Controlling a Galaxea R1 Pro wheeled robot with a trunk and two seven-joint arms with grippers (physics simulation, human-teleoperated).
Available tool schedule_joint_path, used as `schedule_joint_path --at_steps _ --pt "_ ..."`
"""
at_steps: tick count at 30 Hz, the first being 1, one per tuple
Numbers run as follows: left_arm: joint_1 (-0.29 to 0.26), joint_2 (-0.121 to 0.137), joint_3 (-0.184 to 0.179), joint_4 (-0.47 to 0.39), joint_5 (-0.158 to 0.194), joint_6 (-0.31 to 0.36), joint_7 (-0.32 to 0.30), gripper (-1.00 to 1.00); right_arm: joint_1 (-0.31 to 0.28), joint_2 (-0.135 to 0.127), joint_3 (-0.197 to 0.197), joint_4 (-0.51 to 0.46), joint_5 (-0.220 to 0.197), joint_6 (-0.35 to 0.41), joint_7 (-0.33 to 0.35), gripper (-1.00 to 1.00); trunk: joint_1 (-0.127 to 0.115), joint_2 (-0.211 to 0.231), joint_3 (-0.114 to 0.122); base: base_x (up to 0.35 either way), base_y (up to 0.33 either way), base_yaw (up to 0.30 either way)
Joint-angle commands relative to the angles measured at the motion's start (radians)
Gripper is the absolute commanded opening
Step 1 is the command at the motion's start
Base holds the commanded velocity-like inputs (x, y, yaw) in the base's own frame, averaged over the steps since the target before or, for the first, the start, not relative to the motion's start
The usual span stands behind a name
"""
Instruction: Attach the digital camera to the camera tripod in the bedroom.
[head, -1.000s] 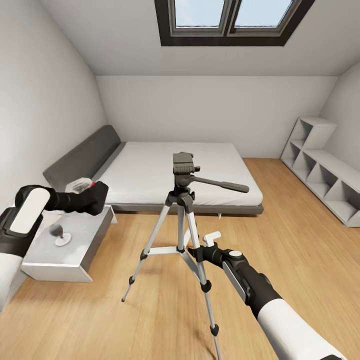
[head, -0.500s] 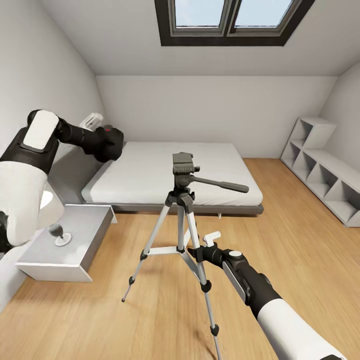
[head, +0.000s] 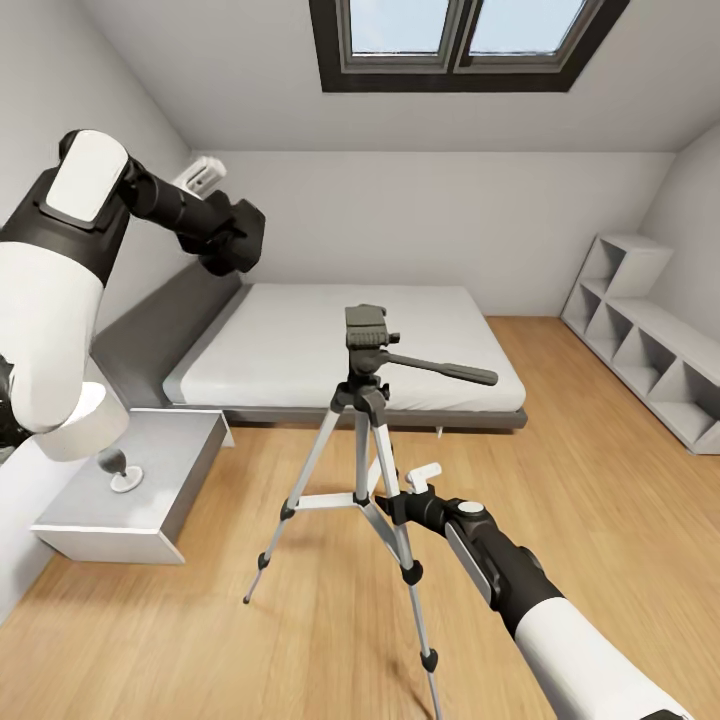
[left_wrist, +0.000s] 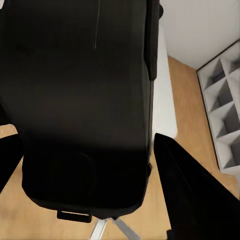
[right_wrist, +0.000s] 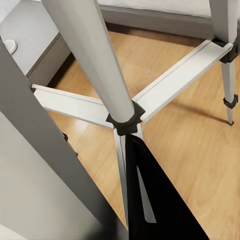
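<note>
1. The camera tripod (head: 362, 440) stands upright on the light wood floor (head: 560, 470) in the middle of the bedroom, in front of the grey low bed (head: 340, 345); its black pan head is bare on top and the long handle points to the robot's right.
2. The left tool (head: 232, 232) is raised high beside the sloped wall, above the bed's headboard, with a dark boxy object at its tip.
3. In the left wrist view the digital camera (left_wrist: 82, 100) sits clamped between the two dark fingers (left_wrist: 192, 195), well apart from the tripod head.
4. The right tool (head: 400, 492) is low, against a silver tripod leg; the right wrist view looks past that leg (right_wrist: 95, 60) to the spreader braces, and I cannot tell whether the fingers grip it.
5. A grey bedside bench (head: 150, 480) carries a small lamp (head: 85, 430).
</note>
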Motion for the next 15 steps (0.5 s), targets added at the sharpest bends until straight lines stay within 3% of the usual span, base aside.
schedule_joint_path --at_steps 1,3,8,15 --pt "-0.002 -0.003 -0.018 -0.001 0.008 0.001 0.006 -1.00 -0.001 0.000 0.000 0.005 0.002 0.007 0.000 -1.00 0.001 -0.002 -0.002 0.000 0.000 0.000" --pt "-0.004 -0.018 -0.052 0.002 0.010 0.001 0.006 -1.00 -0.001 0.000 0.001 0.005 0.003 0.007 0.000 -1.00 0.001 -0.002 -0.002 0.000 0.000 0.000" --pt "-0.006 -0.056 -0.090 0.017 0.012 0.001 0.005 -1.00 -0.001 0.000 0.001 0.005 0.002 0.007 0.000 -1.00 0.001 -0.002 -0.002 0.000 0.000 0.000" --pt "-0.005 -0.101 -0.102 0.034 0.013 0.001 0.005 -1.00 -0.001 -0.002 0.001 0.005 0.002 0.007 -0.001 -1.00 0.001 -0.002 -0.002 0.000 0.000 0.000"
